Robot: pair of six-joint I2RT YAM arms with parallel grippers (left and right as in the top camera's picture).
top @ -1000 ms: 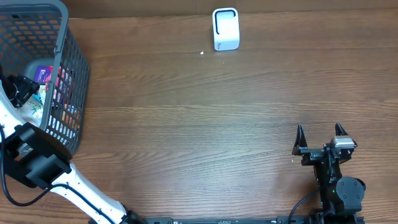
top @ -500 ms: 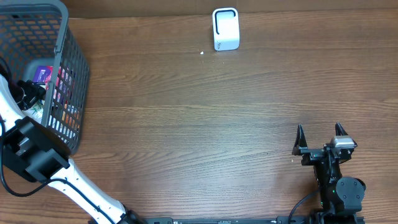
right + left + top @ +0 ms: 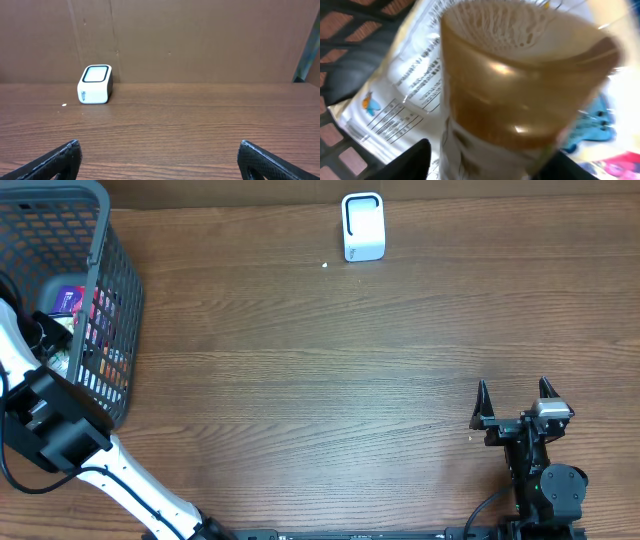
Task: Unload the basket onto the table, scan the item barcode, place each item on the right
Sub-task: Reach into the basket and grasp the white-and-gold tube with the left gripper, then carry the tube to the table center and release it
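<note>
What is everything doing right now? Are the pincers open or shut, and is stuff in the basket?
Basket: upright, with items inside.
Left pincer: down in the basket, a finger on either side of the brown jar; grip unclear.
Brown jar: in the basket, against a white packet; blurry.
Right pincer: wide open, empty.
Scanner: standing upright on the table, nothing in front of it.
</note>
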